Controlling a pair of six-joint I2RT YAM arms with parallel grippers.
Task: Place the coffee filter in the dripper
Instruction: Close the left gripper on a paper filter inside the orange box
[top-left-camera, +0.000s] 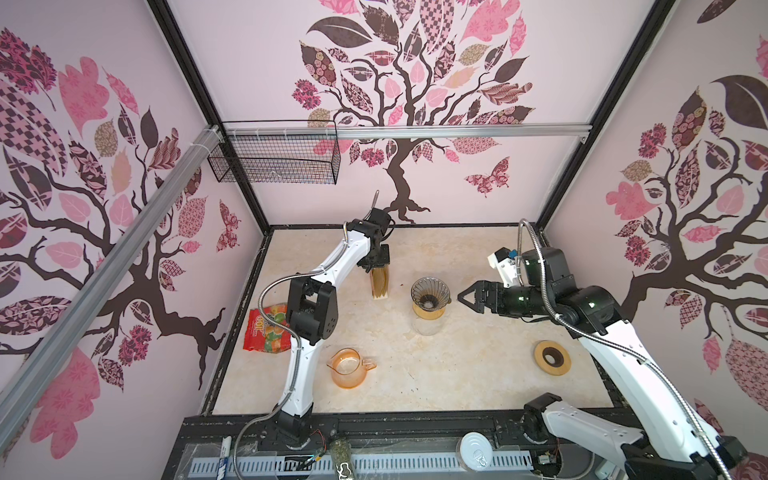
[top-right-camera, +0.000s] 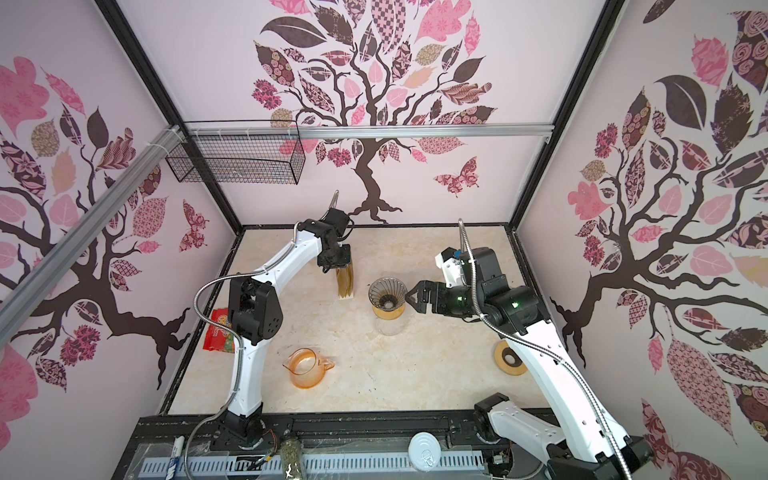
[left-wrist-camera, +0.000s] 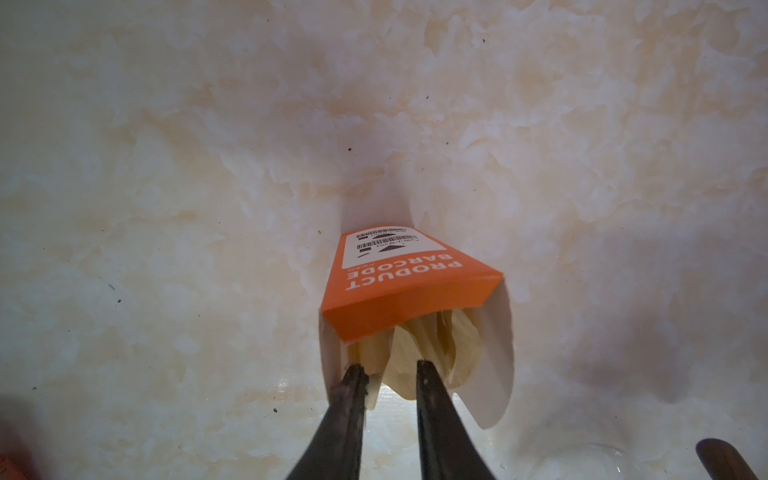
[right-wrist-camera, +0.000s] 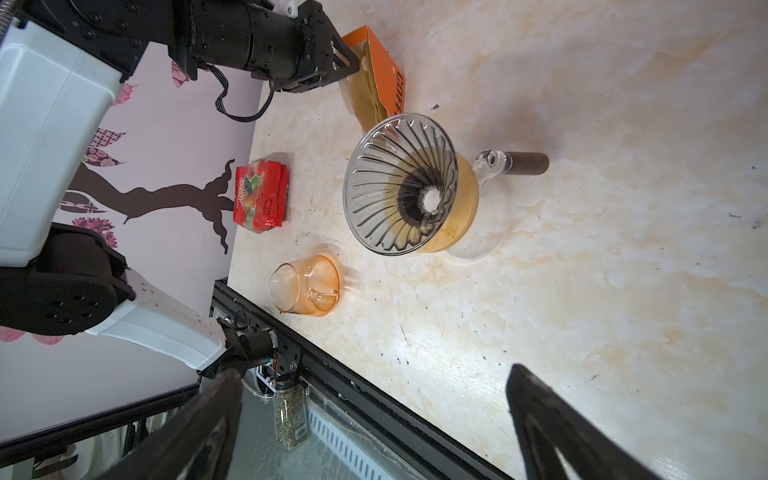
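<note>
- Coffee filter (left-wrist-camera: 419, 353) sits between the narrow left pincer (left-wrist-camera: 390, 368) tips, lower centre: pinch one sheet only, lift straight from the box (left-wrist-camera: 411, 299).
- Right pincer (top-left-camera: 462, 296) stands wide, empty, near the dripper (top-left-camera: 430, 293).

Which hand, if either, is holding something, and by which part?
The right hand holds nothing; it is open near the dripper. The left hand straddles the top edges of the paper filters in the orange box; whether it grips them cannot be told.

Hidden or unreadable

The left gripper's (left-wrist-camera: 390, 365) tips sink among the filters (left-wrist-camera: 457, 349) in the orange box (left-wrist-camera: 407, 299), so the grip is unclear, and the label's (left-wrist-camera: 374, 247) fine print is illegible. At 4 o'clock from the dripper (top-right-camera: 387, 291), the right arm (top-right-camera: 540, 353) covers part of the wooden ring (top-right-camera: 505, 368).
</note>
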